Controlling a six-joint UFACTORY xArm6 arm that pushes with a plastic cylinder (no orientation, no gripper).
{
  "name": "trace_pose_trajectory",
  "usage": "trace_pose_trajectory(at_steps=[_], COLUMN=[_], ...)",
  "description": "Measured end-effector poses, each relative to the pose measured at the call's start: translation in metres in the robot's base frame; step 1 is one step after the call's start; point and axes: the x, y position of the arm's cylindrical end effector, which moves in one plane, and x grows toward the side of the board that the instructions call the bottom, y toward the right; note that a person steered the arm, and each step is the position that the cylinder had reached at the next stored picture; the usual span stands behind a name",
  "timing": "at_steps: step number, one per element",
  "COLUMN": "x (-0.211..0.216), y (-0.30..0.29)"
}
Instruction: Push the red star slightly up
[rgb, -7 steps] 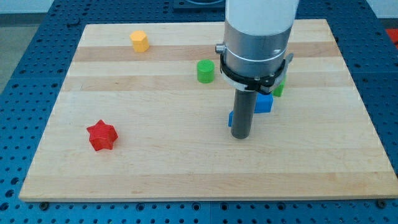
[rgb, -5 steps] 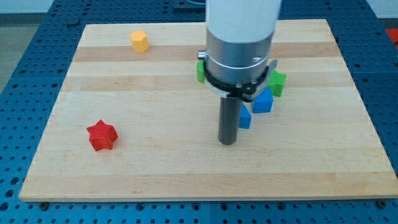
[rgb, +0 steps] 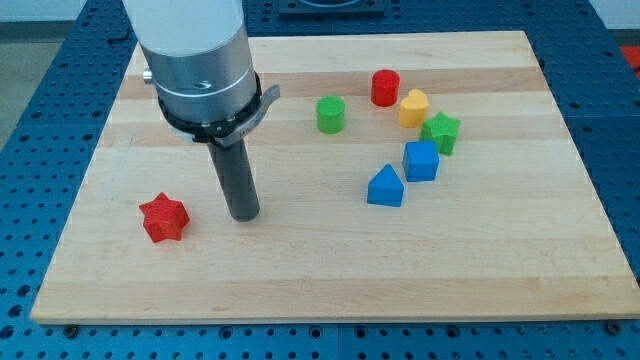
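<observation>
The red star (rgb: 164, 218) lies on the wooden board (rgb: 330, 270) at the view's lower left. My tip (rgb: 243, 216) rests on the board to the right of the star, at about the same height in the view, with a clear gap between them. The rod is upright and touches no block.
A green cylinder (rgb: 330, 114), a red cylinder (rgb: 385, 87), a yellow block (rgb: 413, 107), a green star (rgb: 440, 132), a blue cube (rgb: 421, 160) and a blue triangular block (rgb: 386, 186) cluster at the view's right. The arm's body hides the board's upper left.
My tip has slid left across the board, from beside the blue blocks to near the red star. The arm now covers the yellow block at the upper left. No block has moved.
</observation>
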Motion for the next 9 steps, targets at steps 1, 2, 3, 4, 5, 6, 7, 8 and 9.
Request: trace_pose_trajectory(at_steps=[1, 2, 3, 4, 5, 6, 7, 8, 9], x=[0.008, 0.027, 0.068, 0.077, 0.074, 0.061, 0.039, 0.031, 0.026], y=[-0.004, -0.018, -0.031, -0.054, -0.126, -0.185, -0.191, -0.171, -0.135])
